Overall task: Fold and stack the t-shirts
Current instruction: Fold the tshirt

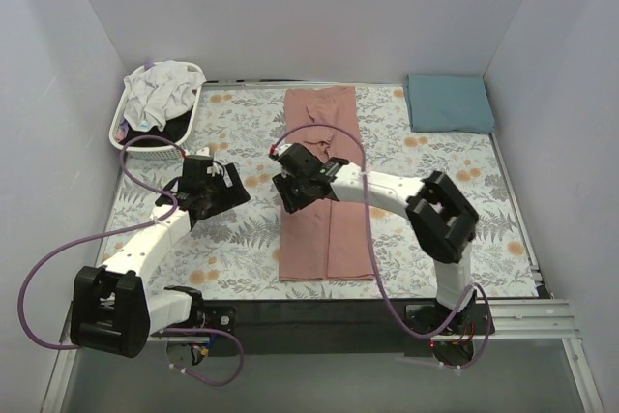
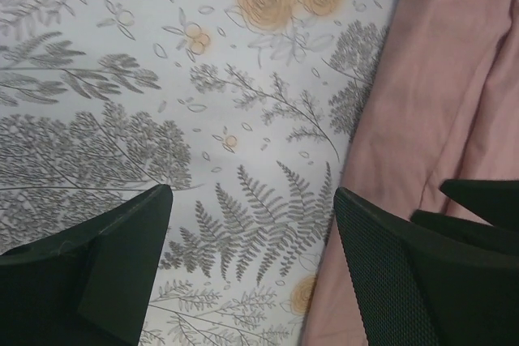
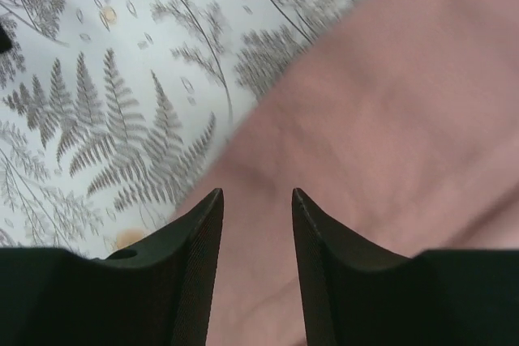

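A dusty-pink t-shirt (image 1: 329,239) lies in the middle of the table, folded lengthwise into a long narrow strip. My right gripper (image 1: 290,195) hovers over its left edge. In the right wrist view the gripper (image 3: 257,192) is open, with only pink cloth (image 3: 381,103) under the gap. My left gripper (image 1: 230,192) is just left of the shirt. It (image 2: 251,196) stands wide open over the floral cloth (image 2: 122,79), its right finger above the pink shirt's edge (image 2: 430,103). A teal-blue t-shirt (image 1: 450,102) lies folded at the back right.
A white slatted basket (image 1: 131,137) at the back left holds white (image 1: 164,89) and dark clothes. The grey-and-orange floral cloth (image 1: 242,249) covers the table. White walls close in the left, back and right sides.
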### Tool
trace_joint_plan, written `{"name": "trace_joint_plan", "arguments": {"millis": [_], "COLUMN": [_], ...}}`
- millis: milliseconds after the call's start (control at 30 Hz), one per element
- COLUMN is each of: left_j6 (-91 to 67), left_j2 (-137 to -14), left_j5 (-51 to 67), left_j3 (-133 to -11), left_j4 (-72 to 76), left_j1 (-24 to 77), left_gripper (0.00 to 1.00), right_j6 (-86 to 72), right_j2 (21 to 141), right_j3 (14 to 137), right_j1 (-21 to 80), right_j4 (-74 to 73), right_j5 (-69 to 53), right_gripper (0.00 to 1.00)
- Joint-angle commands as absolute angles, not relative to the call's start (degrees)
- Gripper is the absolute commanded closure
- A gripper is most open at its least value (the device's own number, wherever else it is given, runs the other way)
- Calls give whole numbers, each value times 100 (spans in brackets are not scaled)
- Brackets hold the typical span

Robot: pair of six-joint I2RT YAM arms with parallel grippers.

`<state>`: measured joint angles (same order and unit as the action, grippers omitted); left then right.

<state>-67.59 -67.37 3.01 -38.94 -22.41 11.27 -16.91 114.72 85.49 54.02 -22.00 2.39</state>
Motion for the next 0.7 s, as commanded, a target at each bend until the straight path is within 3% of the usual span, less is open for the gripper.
{"name": "trace_joint_plan", "arguments": {"millis": [0,100,300,533,667], "left_j6": [-6986,-7408,-8313,-9254,-9457], "left_j2": [-6601,-6461,-6073,-6424,-6741], "left_j5": [738,651,606,290,62], "left_j3": [-3884,-3973,-3841,-3691,-3770], "left_j4": [-2486,-2943,-3822,-4105,-4087], "left_j1": [1440,2264,2987,4392,4614], "left_gripper": [20,19,19,19,21], "right_j6": [-2003,-2284,-2917,-3550,-3604], "right_j2": [9978,8906,7323,6592,6626], "right_j3": [7536,6270,4328,3437,3349], "right_j1": [5335,5318,5317,5317,5309], "right_j4": [-2672,-2777,-3076,-3076,-3050], "right_j5": [738,896,756,791,844], "right_gripper": [53,50,49,47,46]}}
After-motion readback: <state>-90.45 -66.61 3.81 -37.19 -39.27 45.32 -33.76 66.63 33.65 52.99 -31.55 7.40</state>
